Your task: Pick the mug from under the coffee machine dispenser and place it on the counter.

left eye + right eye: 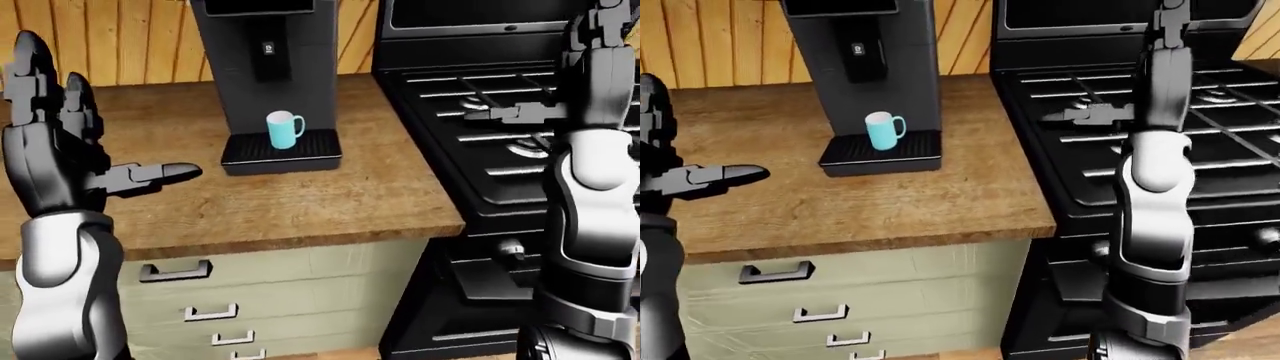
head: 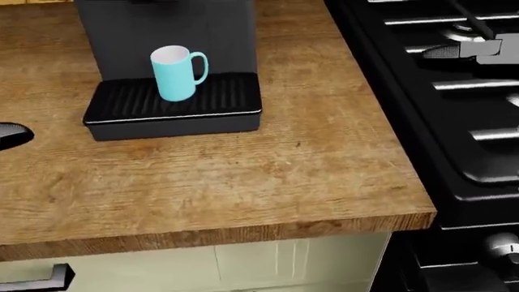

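1. The mug point(image 2: 177, 74), pale turquoise with a white inside, stands upright on the ribbed black drip tray point(image 2: 174, 109) of the coffee machine point(image 1: 266, 60), directly below the dispenser; in the head view its handle points to the right.
2. The coffee machine is a dark upright box standing on the wooden worktop point(image 2: 243, 176), toward the top of the head view; the drip tray juts out from its base toward the bottom of that view.
3. The left hand point(image 1: 60, 135) is raised over the left part of the worktop in the left-eye view, fingers spread and released, with one finger stretched out level toward the right. It grasps nothing and is well apart from the mug.
4. In the head view only a dark rounded tip shows at the left edge, probably a finger of that hand, though too little of it is visible to be sure.
5. The right hand point(image 1: 1110, 112) is held up over the black stove point(image 1: 500, 150), to the right of the worktop; one finger points level toward the left above the burner grates. It appears released and empty, and is also well apart from the mug.
6. The stove adjoins the worktop's right end; its knobs point(image 1: 511, 250) show on the panel below the grates.
7. Below the worktop's edge are cream drawer fronts point(image 1: 300, 285) with dark handles point(image 1: 175, 271) stacked one under another.
8. A wall of vertical wooden boards point(image 1: 120, 37) rises behind the worktop at the top of the eye views.
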### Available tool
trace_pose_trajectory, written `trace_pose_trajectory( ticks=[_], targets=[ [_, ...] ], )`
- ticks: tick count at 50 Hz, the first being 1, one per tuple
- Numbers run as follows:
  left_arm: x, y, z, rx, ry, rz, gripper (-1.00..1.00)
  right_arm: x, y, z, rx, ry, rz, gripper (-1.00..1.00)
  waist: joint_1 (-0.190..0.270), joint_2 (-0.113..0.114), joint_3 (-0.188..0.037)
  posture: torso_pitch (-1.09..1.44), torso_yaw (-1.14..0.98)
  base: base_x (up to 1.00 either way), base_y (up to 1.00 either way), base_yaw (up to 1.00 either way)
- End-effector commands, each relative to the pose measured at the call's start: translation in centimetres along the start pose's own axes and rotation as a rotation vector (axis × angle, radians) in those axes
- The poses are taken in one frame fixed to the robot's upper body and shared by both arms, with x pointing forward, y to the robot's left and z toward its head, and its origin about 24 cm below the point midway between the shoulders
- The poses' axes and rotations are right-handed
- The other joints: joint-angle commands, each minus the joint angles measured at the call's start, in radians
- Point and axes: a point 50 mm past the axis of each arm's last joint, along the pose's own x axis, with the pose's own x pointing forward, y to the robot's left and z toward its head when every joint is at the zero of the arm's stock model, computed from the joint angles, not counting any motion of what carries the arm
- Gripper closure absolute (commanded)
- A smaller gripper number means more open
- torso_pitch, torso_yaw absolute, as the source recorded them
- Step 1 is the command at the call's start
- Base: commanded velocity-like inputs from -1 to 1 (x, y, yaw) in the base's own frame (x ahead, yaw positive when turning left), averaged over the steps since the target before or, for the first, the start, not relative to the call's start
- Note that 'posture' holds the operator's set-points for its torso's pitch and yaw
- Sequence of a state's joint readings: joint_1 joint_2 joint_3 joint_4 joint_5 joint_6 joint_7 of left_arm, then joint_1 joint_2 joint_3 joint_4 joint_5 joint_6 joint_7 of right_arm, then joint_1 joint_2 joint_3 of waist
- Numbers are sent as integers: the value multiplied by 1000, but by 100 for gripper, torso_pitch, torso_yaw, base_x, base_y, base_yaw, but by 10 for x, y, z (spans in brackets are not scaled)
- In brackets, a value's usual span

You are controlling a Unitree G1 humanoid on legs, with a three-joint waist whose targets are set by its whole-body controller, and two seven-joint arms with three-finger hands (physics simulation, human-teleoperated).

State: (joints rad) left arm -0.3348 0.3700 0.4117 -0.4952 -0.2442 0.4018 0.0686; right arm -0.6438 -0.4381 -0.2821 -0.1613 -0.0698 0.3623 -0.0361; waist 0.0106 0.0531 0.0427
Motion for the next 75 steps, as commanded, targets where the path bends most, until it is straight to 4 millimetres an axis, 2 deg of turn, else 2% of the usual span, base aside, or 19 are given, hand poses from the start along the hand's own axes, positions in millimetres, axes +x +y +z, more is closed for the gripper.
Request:
trace_pose_trajectory(
  ticks=[1,5,8,9,11,15,24,25,40,43,45,49,52,54,55,57,64,68,75],
  targets=[
    [2,3,14,11,-75,20,-100,3,2,20,2,-91,14,-100,7,-2,-12,0,0,0,0,100],
    [2,3,14,11,-74,19,-100,4,1,20,10,-91,-11,-100,32,16,-23,0,0,0,0,100],
    [2,3,13,12,-73,19,-100,6,0,14,25,-41,-45,-100,17,-15,-17,0,0,0,20,67],
    [2,3,13,12,-72,19,-100,3,3,13,78,-24,10,-100,12,-58,6,0,0,0,0,0],
    [2,3,13,12,-72,19,-100,3,0,15,46,-46,-24,-100,4,-67,33,0,0,0,0,0],
    [1,3,13,12,-72,19,-100,8,-5,12,69,-11,-63,-100,3,-133,12,0,0,0,0,0],
    [2,3,14,12,-73,19,-100,4,-4,6,150,68,-34,-100,-23,-40,-32,0,0,0,0,0],
    [1,3,14,12,-73,19,-100,3,-4,6,183,76,-35,-100,-15,-44,-17,0,0,0,0,0],
    [2,4,14,13,-74,19,-100,0,-4,11,178,45,6,-100,-6,-55,-22,0,0,0,0,0],
    [2,4,14,12,-74,19,-100,-1,-4,12,181,41,14,-100,-7,-49,-40,0,0,5,-1,0],
    [2,3,14,13,-74,19,-100,-1,-4,12,179,39,17,-100,-11,-49,-14,0,0,13,-3,0],
    [1,4,15,12,-75,19,-100,-1,-4,13,182,34,24,-100,-11,-41,-17,0,0,20,-12,0],
    [1,4,15,11,-74,19,-100,-1,-4,13,183,34,27,-100,-2,-69,-16,0,0,22,-14,0],
    [1,4,15,11,-74,19,-100,-2,-3,13,184,33,30,-100,0,-121,-26,0,0,23,-14,0],
    [1,4,15,11,-74,19,-100,-2,-3,13,184,33,31,-100,-7,-89,-12,0,0,25,-14,0],
    [1,4,14,11,-74,19,-100,-2,-3,13,183,33,32,-100,-4,-99,-5,0,0,25,-14,0],
    [2,4,15,11,-75,18,-100,-2,-2,14,181,32,41,-100,-7,-49,4,0,0,27,-14,0],
    [2,3,16,10,-75,18,-100,-2,-2,14,179,29,45,-100,-18,26,-12,0,0,29,-14,0],
    [2,3,16,9,-76,19,-100,-2,-2,16,180,25,47,-100,-1,-2,-13,0,0,33,-14,0]
  ],
)
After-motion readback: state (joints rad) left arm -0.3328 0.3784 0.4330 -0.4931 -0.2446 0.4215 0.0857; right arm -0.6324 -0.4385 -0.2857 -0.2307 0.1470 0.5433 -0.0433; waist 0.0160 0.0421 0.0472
